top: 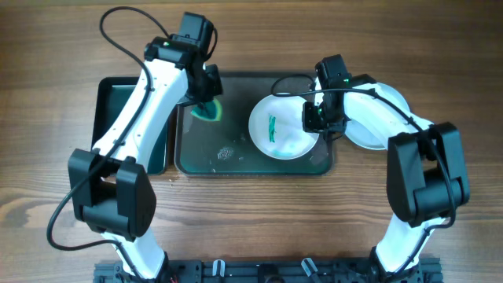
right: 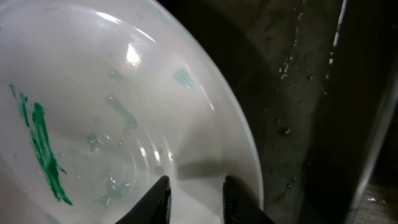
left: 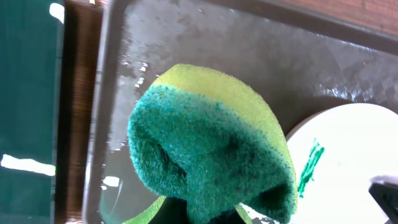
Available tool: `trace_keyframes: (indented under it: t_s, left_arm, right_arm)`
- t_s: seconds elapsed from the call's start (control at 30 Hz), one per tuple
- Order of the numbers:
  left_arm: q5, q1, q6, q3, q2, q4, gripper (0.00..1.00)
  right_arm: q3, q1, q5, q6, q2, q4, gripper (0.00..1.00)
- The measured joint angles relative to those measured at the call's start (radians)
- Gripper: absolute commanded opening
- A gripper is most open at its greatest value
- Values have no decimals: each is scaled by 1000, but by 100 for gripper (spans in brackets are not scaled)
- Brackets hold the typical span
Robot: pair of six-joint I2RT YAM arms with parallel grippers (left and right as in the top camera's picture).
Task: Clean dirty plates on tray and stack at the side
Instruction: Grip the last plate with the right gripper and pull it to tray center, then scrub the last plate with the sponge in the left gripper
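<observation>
Wood-grain table (top: 47,63) all round, with both trays square to its edges. The tray (top: 200,149) is grey-green with a raised rim. Its floor is wet, with droplets (left: 127,65) and glare along the left wall in the left wrist view. The narrow black tray (top: 110,110) sits just beside its left rim, and a thin strip of wood shows between them.

One white plate (top: 291,137) lies flat in the right half of the tray, its right edge near the tray's right wall. A green smear (top: 272,128) runs left of the plate's centre. Another white plate (top: 365,140) sits on the wood past the tray's right rim, mostly under the right arm.

Left gripper (top: 206,96) is at the tray's back-left corner, pinching the green-and-yellow sponge (left: 211,155) so it hangs folded, scrub side out. The sponge is well apart from the plate, with bare wet tray floor between them and towards the front rim.

Right gripper (right: 199,202) is over the plate's right side, just inside the rim. Its fingers (right: 163,200) are spread a little, and white plate shows through the gap. Can't tell whether the tips touch the plate.
</observation>
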Motion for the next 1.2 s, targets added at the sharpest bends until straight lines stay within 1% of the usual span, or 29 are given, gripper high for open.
trace_keyframes:
  t_s: [0.07, 0.2, 0.3, 0.47, 0.6, 0.63, 0.67, 0.7, 0.73, 0.87, 0.97, 1.1, 1.2]
  left_arm:
    - [1, -20, 0, -4, 7, 13, 4]
    - [1, -36, 0, -4, 7, 22, 4]
    - [1, -36, 0, -4, 7, 21, 4]
    - [8, -37, 1, -4, 7, 22, 4]
    - [8, -47, 1, -4, 7, 21, 4]
    - [8, -48, 1, -4, 7, 22, 4]
    - [8, -48, 1, -4, 7, 21, 4]
    - [8, -48, 1, -4, 7, 21, 4]
    - [8, -48, 1, -4, 7, 21, 4]
    - [8, -48, 3, -4, 7, 22, 4]
    - [8, -60, 5, -14, 7, 42, 4]
    - [8, -94, 8, -97, 7, 116, 4]
    - [12, -107, 9, -175, 11, 177, 4]
  right_arm:
    - [0, 1, 4, -3, 1, 1, 29]
    - [32, 1, 4, -4, -2, -75, 29]
    - [53, -5, 30, -5, -46, -103, 30]
    - [54, -25, 93, -30, -61, -97, 29]
    - [54, -25, 97, -30, -10, -47, 24]
    - [54, -25, 96, -29, 8, -43, 20]
    - [54, -25, 91, -29, 27, -41, 15]
    - [53, -25, 85, -29, 40, -40, 6]
    - [54, -26, 69, -31, 42, -39, 4]
    - [53, -20, -55, -18, 42, -13, 4]
    - [53, 37, -97, 18, 46, 20, 4]
    - [54, 122, -134, 63, 77, 77, 4]
    - [54, 124, -172, 71, 86, 101, 4]
